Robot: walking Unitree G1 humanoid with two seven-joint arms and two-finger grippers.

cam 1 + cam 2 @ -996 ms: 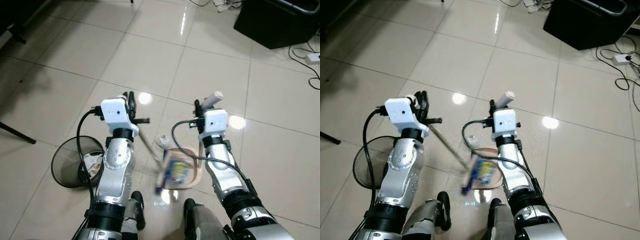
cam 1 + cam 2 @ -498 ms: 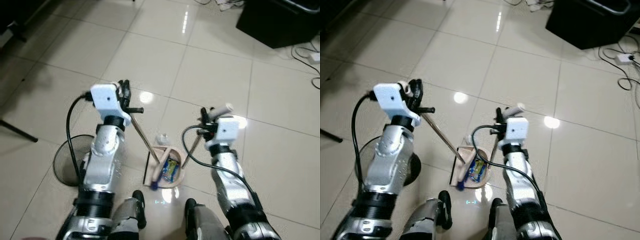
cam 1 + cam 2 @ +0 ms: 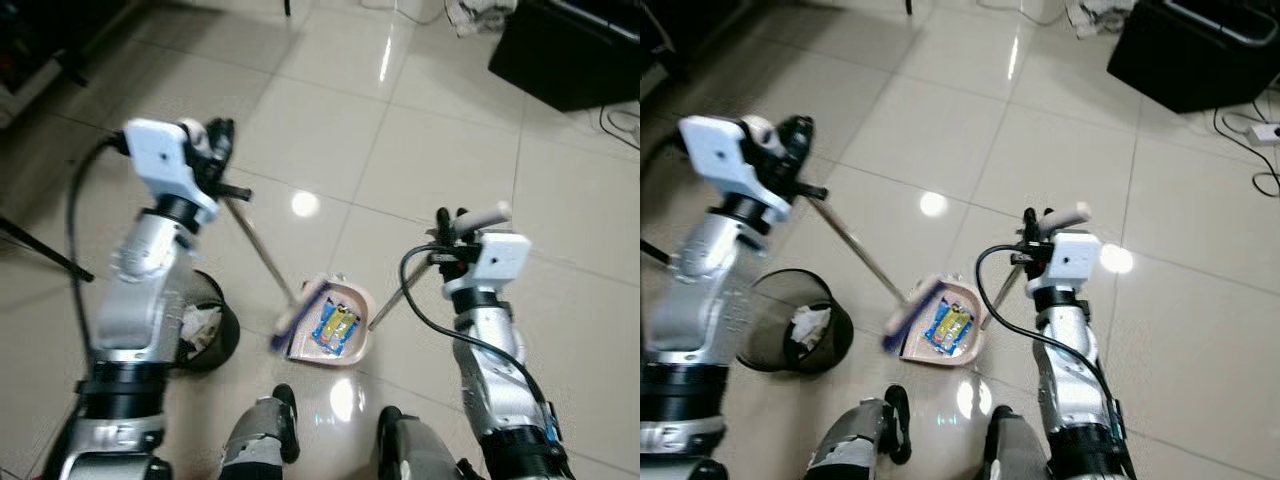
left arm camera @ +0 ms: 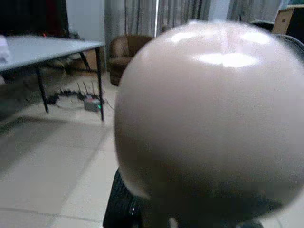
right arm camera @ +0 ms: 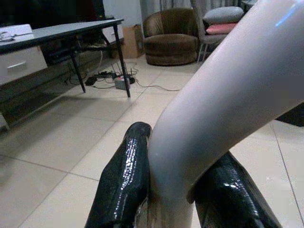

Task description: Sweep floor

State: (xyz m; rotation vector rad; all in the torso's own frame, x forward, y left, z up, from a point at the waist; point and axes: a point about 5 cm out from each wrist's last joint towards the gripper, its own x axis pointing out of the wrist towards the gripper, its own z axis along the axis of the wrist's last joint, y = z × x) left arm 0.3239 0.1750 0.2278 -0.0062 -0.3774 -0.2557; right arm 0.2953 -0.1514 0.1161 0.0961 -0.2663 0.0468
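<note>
My left tool [image 3: 215, 150] is raised and pinches the top of the broom handle [image 3: 258, 250], which slants down to the broom head [image 3: 298, 316] tilted at the open edge of the dustpan [image 3: 352, 322]. My right tool [image 3: 452, 222] is pressed around the dustpan handle [image 5: 223, 109]; its rod runs down to the pan on the tiled floor [image 3: 310, 130] just ahead of my feet. A blue and yellow wrapper [image 3: 334, 326] lies inside the pan. A black mesh bin [image 3: 790, 322] holding crumpled paper stands near the pan, beside my left arm.
</note>
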